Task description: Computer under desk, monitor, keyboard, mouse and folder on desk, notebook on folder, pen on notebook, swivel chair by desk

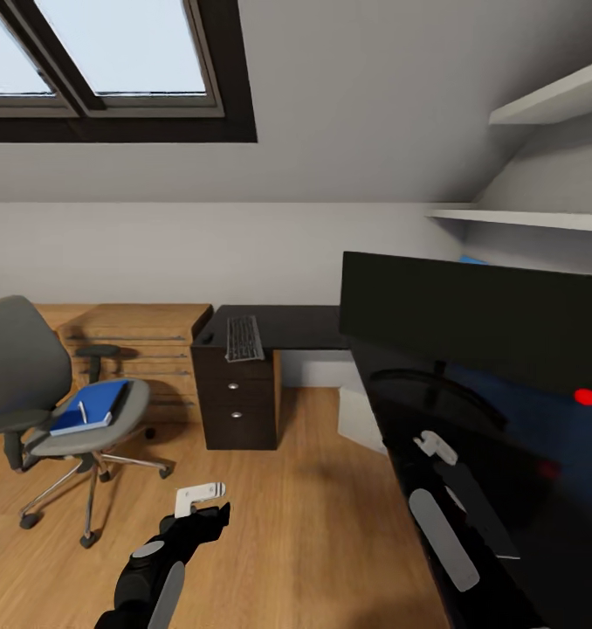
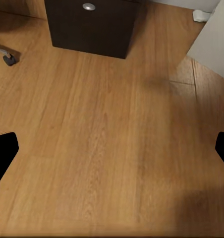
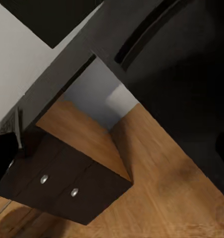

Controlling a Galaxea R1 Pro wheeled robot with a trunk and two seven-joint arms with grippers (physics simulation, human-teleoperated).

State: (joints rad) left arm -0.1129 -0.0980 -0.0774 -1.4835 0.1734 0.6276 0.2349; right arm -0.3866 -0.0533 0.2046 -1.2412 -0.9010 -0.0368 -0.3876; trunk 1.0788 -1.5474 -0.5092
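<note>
open wood floor [image 1: 313, 524] mid-room | swivel chair [image 1: 60, 402] left | desk [image 1: 471, 489] right, monitor [image 1: 479, 328] on it

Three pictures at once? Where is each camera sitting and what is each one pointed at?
Head view: from the robot's head, looking down over the desk, monitor and swivel chair; both arms show.
Left wrist view: on the left arm, facing the wooden floor; dark fingertips at the edges.
Right wrist view: on the right arm, above the desk's edge.
All share the drawer unit.

Soft, even daylight from the skylight [image 1: 113, 52] above me; my glossy desk [image 1: 505, 489] mirrors the room, faint shadows smudge the floor [image 1: 313, 524], renders slightly blurry.
</note>
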